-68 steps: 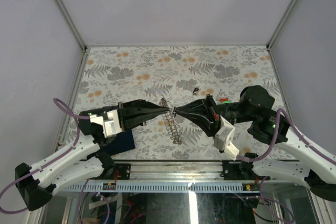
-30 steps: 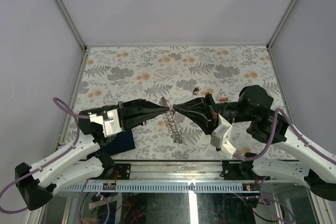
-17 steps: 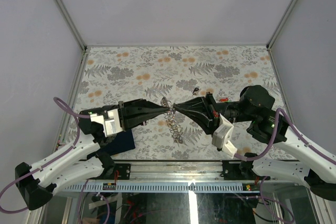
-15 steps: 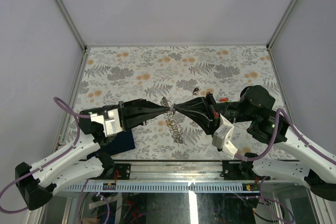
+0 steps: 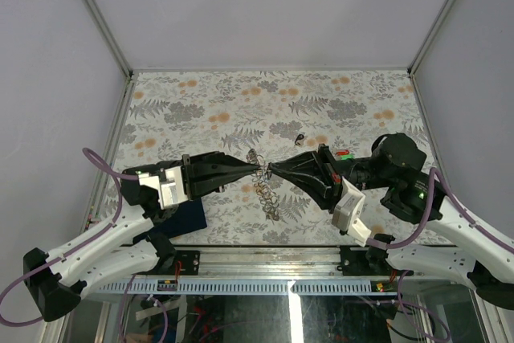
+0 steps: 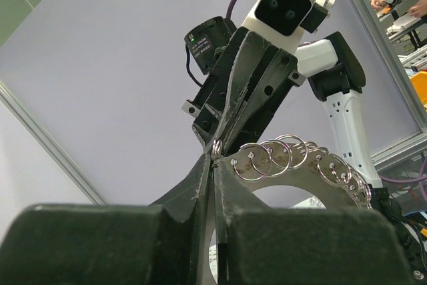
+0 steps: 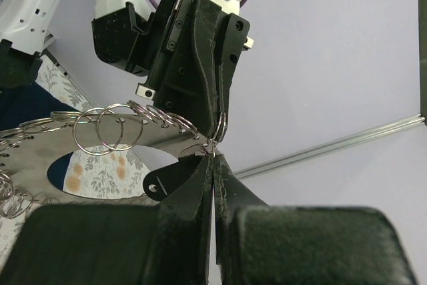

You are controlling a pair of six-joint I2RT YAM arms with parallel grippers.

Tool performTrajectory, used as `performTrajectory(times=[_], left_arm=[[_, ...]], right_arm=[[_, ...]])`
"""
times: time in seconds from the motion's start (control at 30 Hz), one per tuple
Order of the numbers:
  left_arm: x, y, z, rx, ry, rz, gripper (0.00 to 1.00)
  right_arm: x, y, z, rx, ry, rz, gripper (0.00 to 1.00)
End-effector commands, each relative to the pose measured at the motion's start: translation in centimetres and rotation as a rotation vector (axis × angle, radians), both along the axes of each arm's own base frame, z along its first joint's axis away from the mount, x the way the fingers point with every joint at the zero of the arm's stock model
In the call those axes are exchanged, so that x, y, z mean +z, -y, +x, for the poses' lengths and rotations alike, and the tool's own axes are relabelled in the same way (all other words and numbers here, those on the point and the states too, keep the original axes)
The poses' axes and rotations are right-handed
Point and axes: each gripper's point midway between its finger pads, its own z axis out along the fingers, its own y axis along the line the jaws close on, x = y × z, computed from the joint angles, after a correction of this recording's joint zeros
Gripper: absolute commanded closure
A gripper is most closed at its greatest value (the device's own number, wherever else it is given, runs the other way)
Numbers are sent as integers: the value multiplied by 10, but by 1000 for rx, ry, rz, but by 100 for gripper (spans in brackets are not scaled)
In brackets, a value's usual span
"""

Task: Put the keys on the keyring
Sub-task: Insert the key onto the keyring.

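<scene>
The keyring point(image 5: 270, 197), a silvery chain of small wire rings, hangs between my two gripper tips above the table's middle. My left gripper point(image 5: 257, 169) is shut on one of its rings; the left wrist view shows the fingers point(image 6: 200, 178) pinching a ring beside the ringed metal strip point(image 6: 293, 159). My right gripper point(image 5: 273, 169) meets it tip to tip and is shut. In the right wrist view its tips point(image 7: 213, 158) pinch at a ring, with a dark key point(image 7: 163, 179) sticking out to their left. Another small dark key point(image 5: 299, 137) lies on the table behind.
A dark blue cloth point(image 5: 183, 216) lies under the left arm at the near left. A small red and green thing point(image 5: 344, 153) lies by the right wrist. The floral table point(image 5: 201, 102) has metal rails along its edges.
My right wrist has shifted a little to the right and turned, while both gripper tips stay together at the ring. The hanging chain has swung slightly.
</scene>
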Motion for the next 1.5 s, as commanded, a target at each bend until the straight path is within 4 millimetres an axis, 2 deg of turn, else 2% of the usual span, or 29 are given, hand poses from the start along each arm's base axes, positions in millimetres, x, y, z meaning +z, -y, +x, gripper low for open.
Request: performTrajectory(times=[0.0,0.5,0.8,1.23,1.47], left_arm=[[20,-8,-4,9,33,-51,100],[17,-2,-4,-17,26,-9,100],[18,-4,-6,-13,37,-16,100],[20,-4,-7,-17,49,-17,100],[18,-3,-7,-24,45,-9,100]], right_arm=[[27,9,-18,58,43,93,100],[23,6,-11,37,15,87,100],[9,7,6,-62,23,35,100],[0,5,10,-76,12,3,100],[6,4,5,-49,13,23,100]])
